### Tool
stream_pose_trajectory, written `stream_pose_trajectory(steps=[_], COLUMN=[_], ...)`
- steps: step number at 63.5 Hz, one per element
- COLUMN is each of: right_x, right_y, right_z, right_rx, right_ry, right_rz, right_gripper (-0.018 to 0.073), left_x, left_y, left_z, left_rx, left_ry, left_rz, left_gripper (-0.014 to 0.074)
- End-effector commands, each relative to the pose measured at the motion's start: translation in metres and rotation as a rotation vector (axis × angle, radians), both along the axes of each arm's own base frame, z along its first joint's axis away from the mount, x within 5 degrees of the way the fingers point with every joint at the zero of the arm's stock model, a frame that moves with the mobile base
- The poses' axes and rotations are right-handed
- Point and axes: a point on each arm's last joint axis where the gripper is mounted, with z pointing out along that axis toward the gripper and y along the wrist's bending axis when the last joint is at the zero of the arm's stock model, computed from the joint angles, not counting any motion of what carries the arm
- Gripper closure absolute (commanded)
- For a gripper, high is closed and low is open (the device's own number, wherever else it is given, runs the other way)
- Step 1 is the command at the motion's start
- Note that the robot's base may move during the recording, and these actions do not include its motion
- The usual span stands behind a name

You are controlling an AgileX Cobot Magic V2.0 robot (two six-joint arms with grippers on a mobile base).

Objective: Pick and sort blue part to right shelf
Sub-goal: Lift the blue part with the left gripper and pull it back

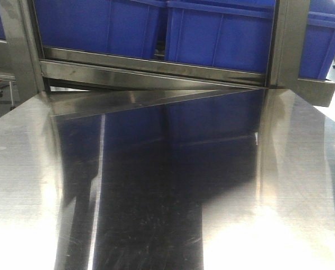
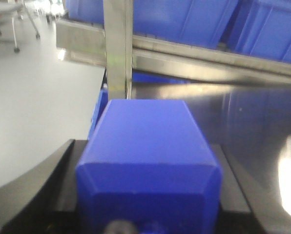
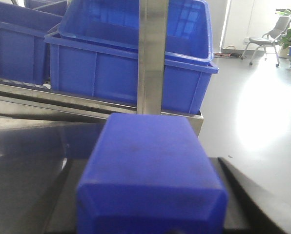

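Blue chamfered plastic block (image 3: 150, 180) sits inside your right claw (image 3: 145, 158), long axis toward 12 o'clock; twin block (image 2: 148, 165) inside left claw (image 2: 145, 144). Pinched or loose: both pinched. Blue plastic shelf crate (image 3: 101, 68) dead ahead.

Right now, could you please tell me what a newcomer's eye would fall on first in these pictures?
The blue bins on the steel shelf at the back stand out first, above a mirror-like steel table that reflects them. In the left wrist view a blue block fills the lower middle between dark fingers; a second blue block does likewise in the right wrist view.
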Motion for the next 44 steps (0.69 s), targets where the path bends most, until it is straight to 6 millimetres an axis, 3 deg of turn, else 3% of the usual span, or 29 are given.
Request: stream_pose_trajectory(steps=[1,17,44], right_x=[-0.001,-0.001,-0.001], right_y=[0.0,0.0,0.0], right_z=[0.017,0.017,0.017], right_rx=[-0.018,-0.018,-0.018], right_ry=[-0.11,-0.11,-0.11], right_rz=[0.0,0.0,0.0], right_gripper=[0.0148,0.0148,0.0148], left_x=[-0.006,-0.024,-0.025], left_y=[0.001,0.002,0.002], left_z=[0.018,0.023,0.023], left_rx=[-0.018,-0.024,-0.024], left_ry=[-0.143,-0.234,-0.235], left_rz=[0.002,0.002,0.002], left_gripper=[0.0244,0.0244,0.0244])
